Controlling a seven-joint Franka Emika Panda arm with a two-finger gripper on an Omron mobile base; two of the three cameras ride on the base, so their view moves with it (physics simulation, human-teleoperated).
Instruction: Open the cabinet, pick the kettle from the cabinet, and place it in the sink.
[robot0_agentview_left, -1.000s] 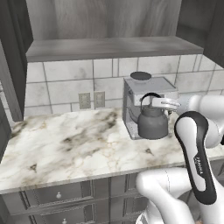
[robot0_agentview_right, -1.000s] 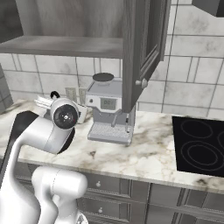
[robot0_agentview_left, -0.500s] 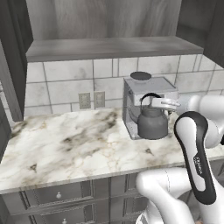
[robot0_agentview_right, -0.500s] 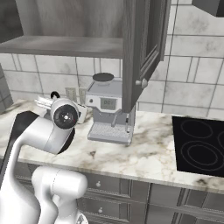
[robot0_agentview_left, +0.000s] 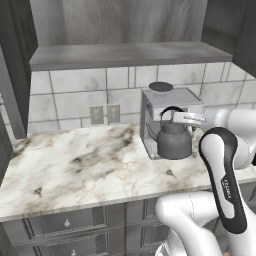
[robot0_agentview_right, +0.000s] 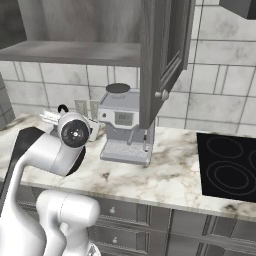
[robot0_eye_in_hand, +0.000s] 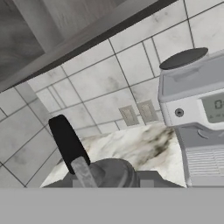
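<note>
The kettle (robot0_agentview_left: 174, 140) hangs in the air above the marble worktop (robot0_agentview_left: 85, 165), just in front of the silver coffee machine (robot0_agentview_left: 167, 107) and clear of the cabinet (robot0_agentview_right: 165, 55), whose door stands open with its bare shelf (robot0_agentview_left: 125, 52) above. In the hand view the kettle's lid and dark body sit right at the bottom edge, with the black arched handle (robot0_eye_in_hand: 68, 144) rising up and to the left; the kettle lies directly under the gripper, close against it.

The gripper (robot0_agentview_left: 187, 119) reaches the top of the kettle from the right, at the handle. Its jaws stand wide apart, with the top of the kettle between them as far as the pictures allow; the fingertips themselves are hidden by the kettle, so the exact contact cannot be seen. Since the kettle is off the worktop and off the shelf, I judge it to be carried.

The arm rises at the near right of the left base view, folds its elbow (robot0_agentview_left: 220, 165) high and near, and stretches the forearm far and left toward the kettle, the hand roughly level. In the right base view the wrist (robot0_agentview_right: 74, 131) faces the camera and covers most of the kettle.

The sink lies out of sight, so the direction of the carry cannot be told. The kettle hangs by its top and may swing; the coffee machine just behind it is the nearest thing to strike.
</note>
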